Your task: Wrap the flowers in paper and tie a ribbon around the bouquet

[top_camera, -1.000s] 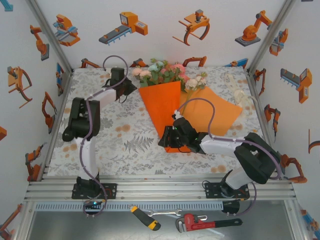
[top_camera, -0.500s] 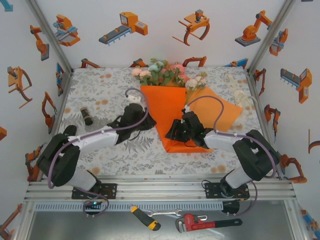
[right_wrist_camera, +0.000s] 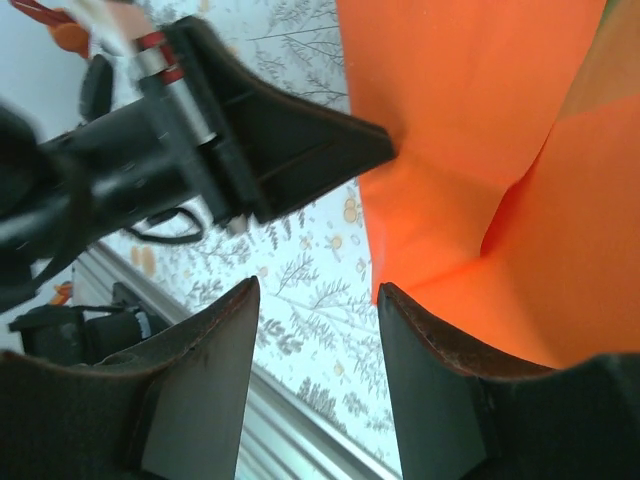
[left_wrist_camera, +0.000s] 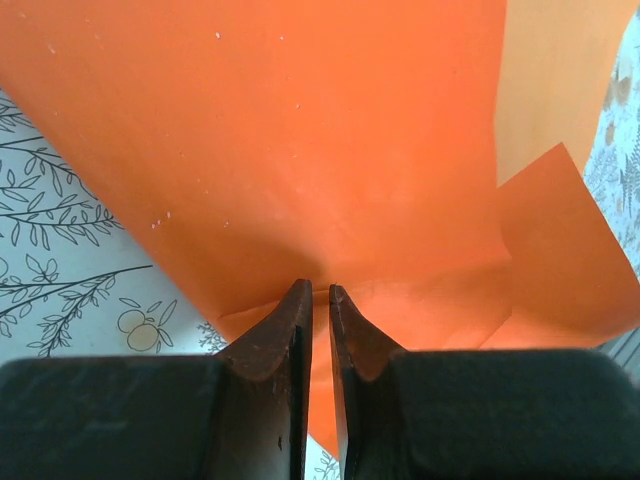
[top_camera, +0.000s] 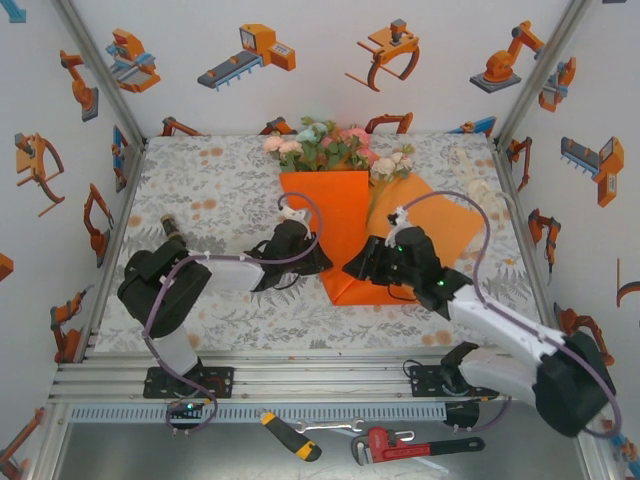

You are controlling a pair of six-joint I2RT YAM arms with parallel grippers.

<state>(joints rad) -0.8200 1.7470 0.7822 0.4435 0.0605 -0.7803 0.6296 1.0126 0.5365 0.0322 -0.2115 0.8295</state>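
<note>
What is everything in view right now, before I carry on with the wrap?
flowers: one bunch, pink, peach and white, far centre, above the paper's top edge
paper: one sheet, orange, folded, mid-table
ribbon: one, cream, far right
small cylinder: one, dark, left side
screwdriver: one, yellow and black, near ledge
spanner: one, silver, near ledge
pipe wrench: one, red, near ledge
tablecloth: one, white floral print, covering the table
left jaws: one pair, black, slightly open over the paper's left edge
right jaws: one pair, black, open over the paper's near corner
</note>
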